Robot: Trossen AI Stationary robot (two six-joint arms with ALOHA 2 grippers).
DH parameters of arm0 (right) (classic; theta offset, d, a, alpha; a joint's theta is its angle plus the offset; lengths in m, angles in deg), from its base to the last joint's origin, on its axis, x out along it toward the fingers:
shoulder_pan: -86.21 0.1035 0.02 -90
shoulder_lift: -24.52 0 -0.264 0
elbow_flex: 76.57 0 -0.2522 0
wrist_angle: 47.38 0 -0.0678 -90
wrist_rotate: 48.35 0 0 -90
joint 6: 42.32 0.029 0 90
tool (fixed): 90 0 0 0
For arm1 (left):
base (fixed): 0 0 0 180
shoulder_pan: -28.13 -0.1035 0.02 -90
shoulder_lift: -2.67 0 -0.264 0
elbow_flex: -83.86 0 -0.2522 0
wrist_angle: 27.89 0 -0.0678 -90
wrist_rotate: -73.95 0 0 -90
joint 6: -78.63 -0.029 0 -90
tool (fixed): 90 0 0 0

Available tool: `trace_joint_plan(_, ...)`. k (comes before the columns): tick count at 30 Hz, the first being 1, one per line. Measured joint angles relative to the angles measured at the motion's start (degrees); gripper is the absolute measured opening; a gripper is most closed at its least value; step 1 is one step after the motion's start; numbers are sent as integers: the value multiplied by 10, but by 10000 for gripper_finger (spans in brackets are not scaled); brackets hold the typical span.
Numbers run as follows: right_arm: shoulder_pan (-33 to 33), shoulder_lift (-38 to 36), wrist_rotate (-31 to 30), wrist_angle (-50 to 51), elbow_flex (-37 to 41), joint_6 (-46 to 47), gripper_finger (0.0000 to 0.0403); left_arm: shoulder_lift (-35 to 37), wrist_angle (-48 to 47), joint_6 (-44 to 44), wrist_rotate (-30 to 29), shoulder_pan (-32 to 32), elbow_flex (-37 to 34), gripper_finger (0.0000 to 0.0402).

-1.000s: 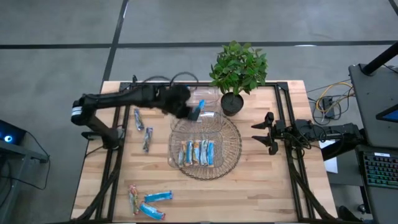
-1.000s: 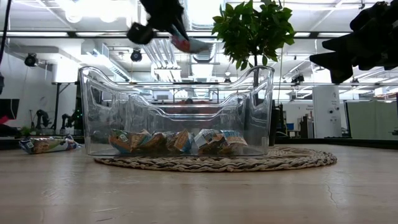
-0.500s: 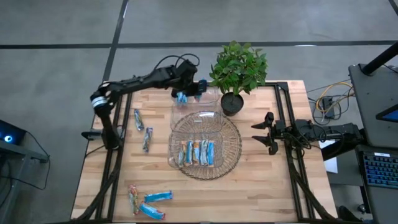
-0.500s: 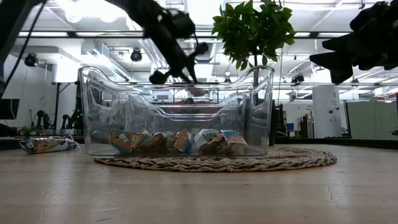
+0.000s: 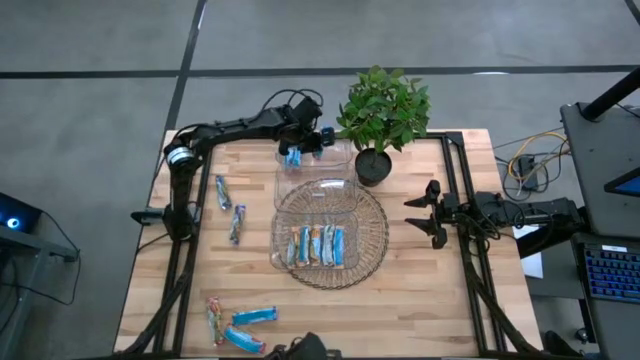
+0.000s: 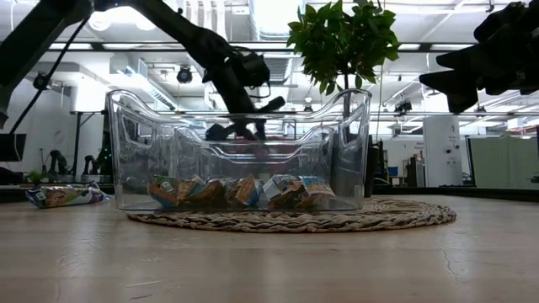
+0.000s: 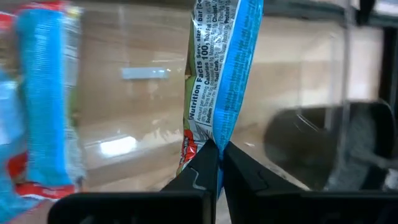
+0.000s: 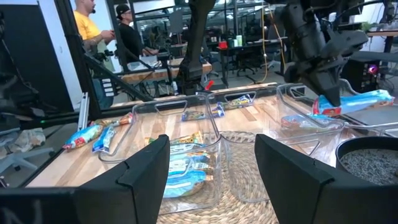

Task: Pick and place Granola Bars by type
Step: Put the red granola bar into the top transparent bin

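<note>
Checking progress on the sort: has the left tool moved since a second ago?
Yes. The left tool, shut on a granola bar, went from over the woven mat toward the table's far edge, left of the plant.

Overhead, table-level, two wrist views; shared container (image 6: 236,151).

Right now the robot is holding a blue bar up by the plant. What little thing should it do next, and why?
Probably lower a little and open its fingers. The left gripper is shut on a granola bar over the far clear container, where another bar already lies. The near container holds a row of bars. The right gripper waits open at the table's right side.
</note>
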State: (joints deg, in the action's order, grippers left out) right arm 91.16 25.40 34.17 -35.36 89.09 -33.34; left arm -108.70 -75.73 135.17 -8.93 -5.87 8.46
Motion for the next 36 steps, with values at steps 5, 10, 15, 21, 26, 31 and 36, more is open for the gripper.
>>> trace_joint_plan(5, 0, 0, 0, 0, 0, 0, 224, 0, -4, 30, -18, -6, -33, 0)
trace_joint_plan(10, 0, 0, 0, 0, 0, 0, 224, 1, -1, 45, -31, -10, -51, 0)
trace_joint_plan(15, 0, 0, 0, 0, 0, 0, 224, 1, -2, 60, -49, -12, -61, 0)
trace_joint_plan(21, 0, 0, 0, 0, 0, 0, 224, 1, -3, 53, -47, -12, -62, 0)
trace_joint_plan(26, 0, 0, 0, 0, 0, 0, 224, 1, 1, 49, -47, -13, -55, 2)
trace_joint_plan(31, 0, 0, 0, 0, 0, 0, 224, 1, 13, 31, -52, -14, -54, 41)
trace_joint_plan(36, 0, 0, 0, 0, 0, 0, 224, 1, 27, 34, -52, -14, -52, 98)
